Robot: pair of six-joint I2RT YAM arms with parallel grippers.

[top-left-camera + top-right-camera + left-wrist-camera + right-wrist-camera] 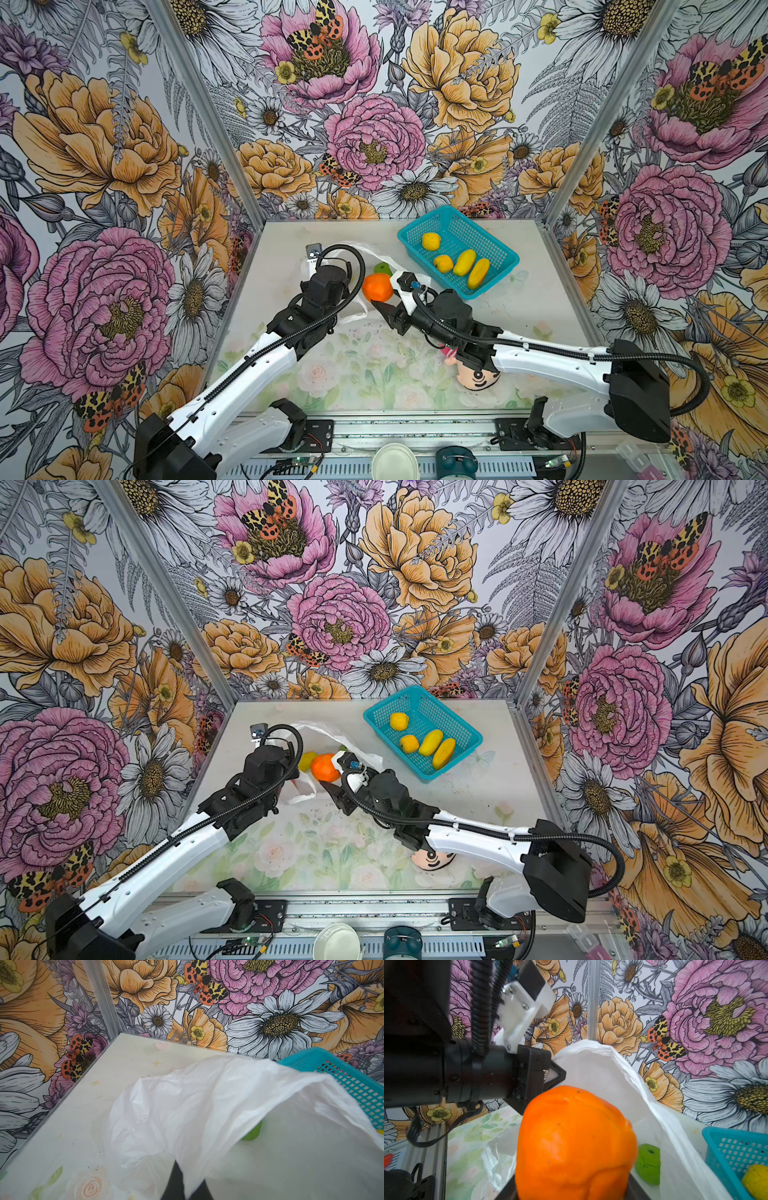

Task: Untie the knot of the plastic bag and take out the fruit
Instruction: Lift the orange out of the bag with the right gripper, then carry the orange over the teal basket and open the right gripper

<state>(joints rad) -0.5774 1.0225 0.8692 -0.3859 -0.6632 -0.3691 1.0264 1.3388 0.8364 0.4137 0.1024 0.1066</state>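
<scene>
Beside the basket [424, 223], right gripper [383, 293] clasps the orange fruit [575, 1142]; left gripper [185, 1186] pinches crinkly white bag [207, 1105].

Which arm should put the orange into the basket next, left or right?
Right. The right fingers grip the orange, and the basket sits on that arm's side. The left fingers are busy pinching the bag.

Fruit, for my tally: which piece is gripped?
The orange fruit, held by the right gripper; the green fruit lies in the bag, four yellow ones in the basket.
</scene>
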